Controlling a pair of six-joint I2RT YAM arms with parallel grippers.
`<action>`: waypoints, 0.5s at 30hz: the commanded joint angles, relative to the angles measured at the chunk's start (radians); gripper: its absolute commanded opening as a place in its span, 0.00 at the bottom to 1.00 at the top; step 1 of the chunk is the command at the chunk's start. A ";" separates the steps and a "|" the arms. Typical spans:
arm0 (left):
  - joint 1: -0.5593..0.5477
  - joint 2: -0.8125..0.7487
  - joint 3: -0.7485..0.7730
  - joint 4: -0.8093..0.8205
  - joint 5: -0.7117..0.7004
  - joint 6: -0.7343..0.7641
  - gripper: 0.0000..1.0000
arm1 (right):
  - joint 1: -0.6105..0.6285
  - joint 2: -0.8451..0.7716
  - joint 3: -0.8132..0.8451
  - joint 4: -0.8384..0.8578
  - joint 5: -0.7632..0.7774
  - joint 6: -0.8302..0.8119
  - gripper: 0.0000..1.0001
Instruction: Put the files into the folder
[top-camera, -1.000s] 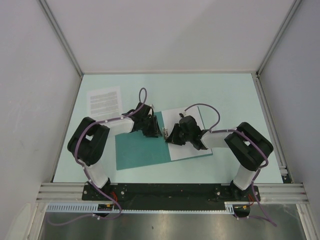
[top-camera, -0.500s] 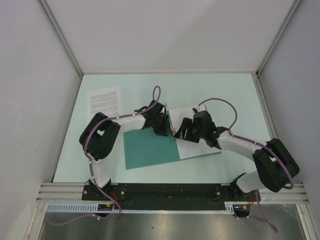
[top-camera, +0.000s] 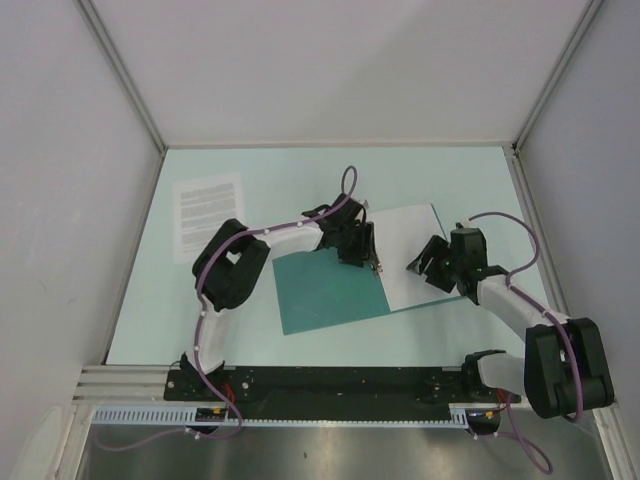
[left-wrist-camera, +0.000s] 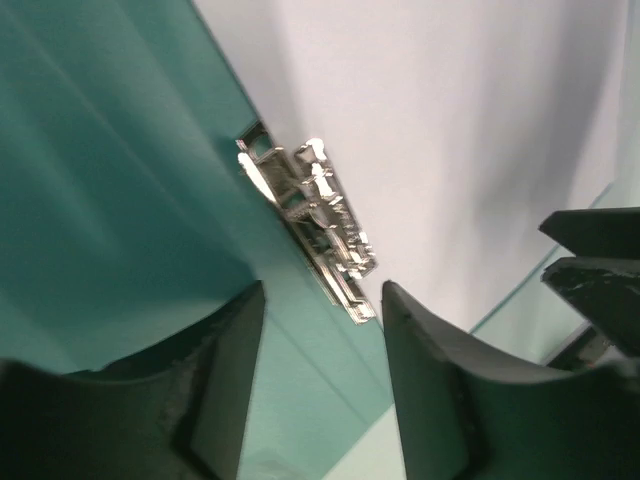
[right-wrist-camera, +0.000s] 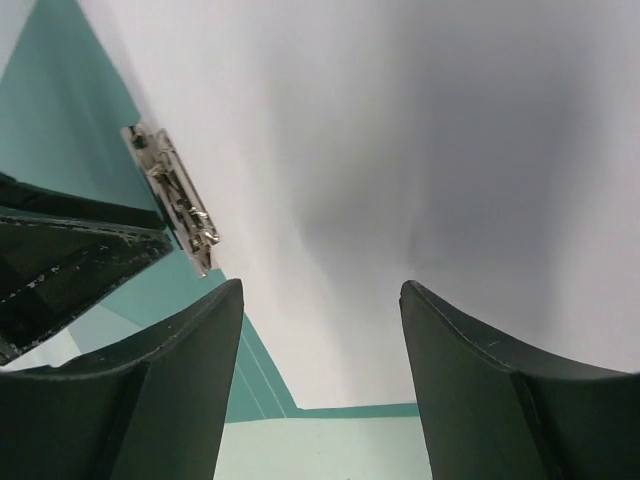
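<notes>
The teal folder (top-camera: 322, 292) lies open on the table. The nearly blank white sheet (top-camera: 412, 252) lies on its right half, beside the metal clip (left-wrist-camera: 310, 225) at the spine. The clip also shows in the right wrist view (right-wrist-camera: 176, 200). The printed sheet (top-camera: 208, 204) lies apart at the far left on the tabletop. My left gripper (top-camera: 366, 258) is open and empty, low over the spine (left-wrist-camera: 320, 400). My right gripper (top-camera: 424, 264) is open and empty, low over the blank sheet's near edge (right-wrist-camera: 320, 390).
The mint tabletop (top-camera: 470, 180) is walled by white panels with metal posts at left, back and right. A metal rail (top-camera: 340, 380) with both arm bases runs along the near edge. The right arm's elbow (top-camera: 565, 365) sits at the near right corner.
Both grippers have moved to the right. The open folder with the blank sheet on it has slid right with them. The printed sheet has not moved.
</notes>
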 joint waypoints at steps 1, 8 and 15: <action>0.007 -0.090 -0.013 -0.055 -0.046 0.029 0.63 | 0.018 -0.059 0.019 0.033 -0.031 -0.078 0.70; 0.190 -0.435 -0.211 -0.032 0.021 0.080 0.80 | 0.139 0.005 0.105 0.071 0.075 -0.099 0.87; 0.476 -0.590 -0.300 -0.106 0.083 0.164 0.85 | 0.381 0.275 0.353 0.209 0.167 -0.061 0.96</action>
